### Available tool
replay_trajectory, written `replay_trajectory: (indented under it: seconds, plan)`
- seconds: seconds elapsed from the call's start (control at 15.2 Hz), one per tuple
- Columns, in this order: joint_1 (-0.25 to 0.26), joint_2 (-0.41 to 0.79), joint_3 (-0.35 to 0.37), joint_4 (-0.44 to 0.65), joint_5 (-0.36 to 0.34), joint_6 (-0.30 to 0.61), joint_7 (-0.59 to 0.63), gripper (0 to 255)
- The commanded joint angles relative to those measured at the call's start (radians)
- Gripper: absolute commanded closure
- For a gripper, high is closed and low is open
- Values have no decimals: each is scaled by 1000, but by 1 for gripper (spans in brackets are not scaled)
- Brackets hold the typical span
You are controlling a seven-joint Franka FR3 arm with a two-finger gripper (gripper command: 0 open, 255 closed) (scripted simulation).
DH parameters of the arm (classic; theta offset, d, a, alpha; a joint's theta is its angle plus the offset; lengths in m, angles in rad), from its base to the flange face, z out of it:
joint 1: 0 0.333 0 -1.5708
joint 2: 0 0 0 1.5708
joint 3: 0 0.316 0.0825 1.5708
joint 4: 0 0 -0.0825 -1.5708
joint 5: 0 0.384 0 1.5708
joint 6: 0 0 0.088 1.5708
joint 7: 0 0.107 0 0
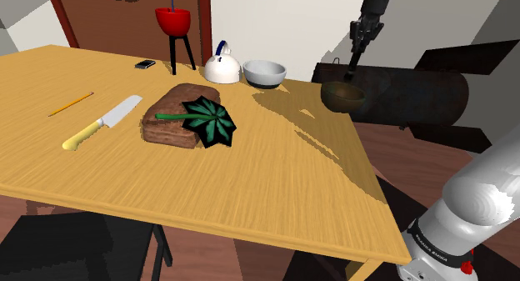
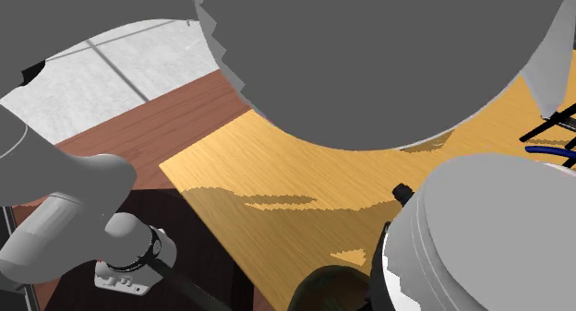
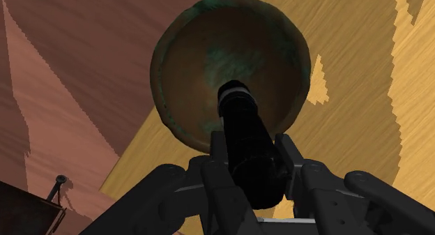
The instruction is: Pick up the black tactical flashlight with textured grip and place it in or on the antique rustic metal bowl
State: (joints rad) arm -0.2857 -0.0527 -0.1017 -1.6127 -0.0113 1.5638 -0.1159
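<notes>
Black flashlight (image 3: 244, 129) pinched in gripper (image 3: 252, 172), hanging nose-down over tarnished brown-green metal bowl (image 3: 195, 66), upper right of shoulder view, near table (image 1: 250, 179) edge. Risk: off-centre or high release clips rim, tips bowl, and flashlight bounces off table.

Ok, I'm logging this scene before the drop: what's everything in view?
flashlight: 1, black, in pincer over metal bowl
metal bowl: 1, brown-green, table edge
kettle: 1, white, far side
grey bowl: 1, pale, beside kettle
tripod bowl: 1, red, far side
phone: 1, black, by tripod
pencil: 1, yellow, shoulder view's left
knife: 1, yellow-handled, by pencil
slab: 1, brown, mid-table, green leaf atop
table: 1, tan
pincer: 1, black, shut on flashlight
</notes>
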Motion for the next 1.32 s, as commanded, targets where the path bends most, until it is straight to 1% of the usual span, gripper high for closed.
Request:
replay_trajectory:
  seconds: [0.0,0.4,0.92,0.99,1.25]
  plan:
    - [0,-6,0,-34,-1,28,0,255]
    - [0,-22,0,-138,-2,116,2,255]
    - [0,-22,0,-138,-2,116,2,255]
    - [0,-22,0,-138,-2,116,2,0]
    - [0,-22,0,-138,-2,116,2,0]
